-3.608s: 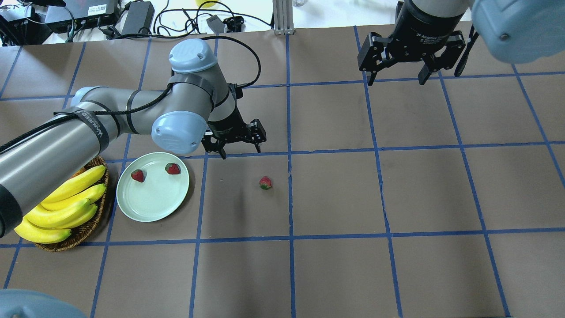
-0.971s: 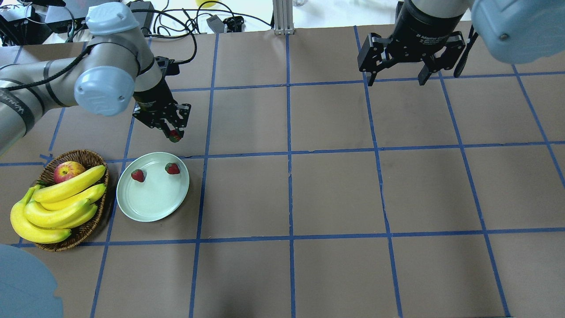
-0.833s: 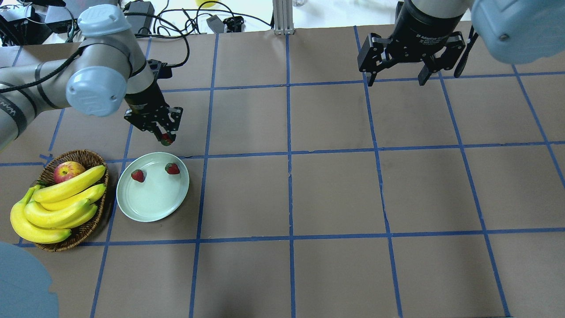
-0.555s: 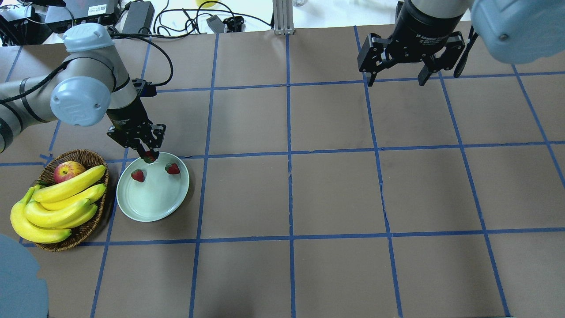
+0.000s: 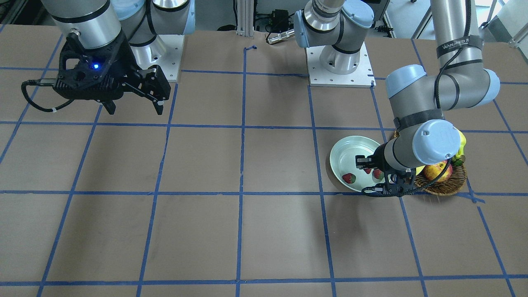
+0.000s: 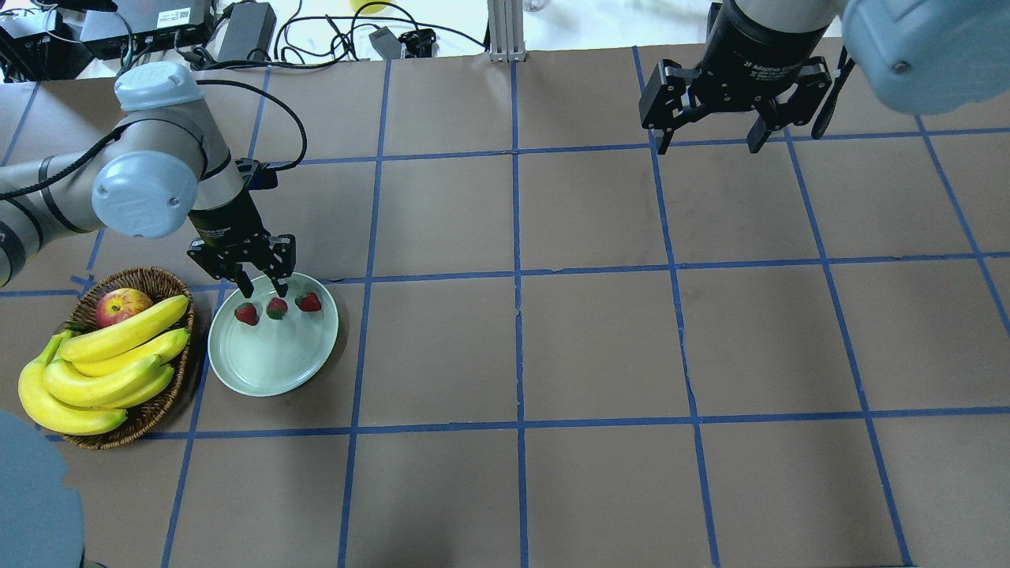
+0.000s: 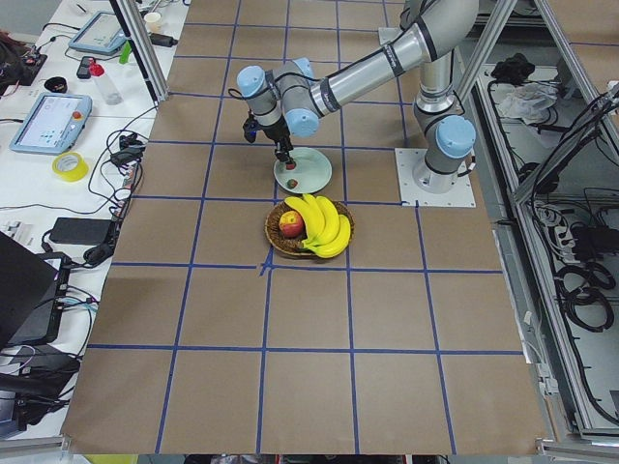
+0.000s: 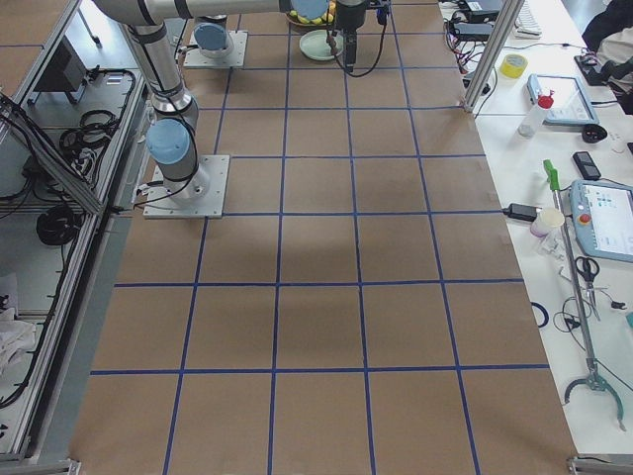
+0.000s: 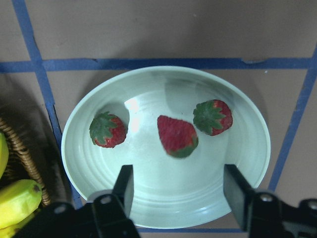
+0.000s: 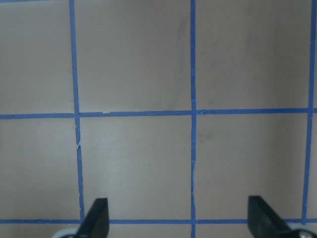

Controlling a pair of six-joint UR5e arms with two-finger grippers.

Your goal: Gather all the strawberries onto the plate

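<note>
Three strawberries lie in a row on the far half of the mint-green plate point(image 6: 268, 364): left point(image 6: 246, 314), middle point(image 6: 276, 308) and right point(image 6: 308, 301). The left wrist view shows them on the plate point(image 9: 148, 196) too, left point(image 9: 108, 130), middle point(image 9: 177, 136) and right point(image 9: 213, 117). My left gripper point(image 6: 263, 286) is open and empty, just above the plate's far rim, over the middle berry. My right gripper point(image 6: 710, 143) is open and empty, high over the far right of the table.
A wicker basket point(image 6: 154, 278) with bananas point(image 6: 110, 355) and an apple point(image 6: 122, 306) stands close to the plate's left side. Cables and power bricks point(image 6: 245, 31) lie beyond the table's far edge. Brown paper with blue tape lines point(image 6: 517, 272) covers the table.
My left gripper picked the third strawberry off the table, carried it left to the plate, opened and released it. The plate now holds three. The right arm has not moved.
</note>
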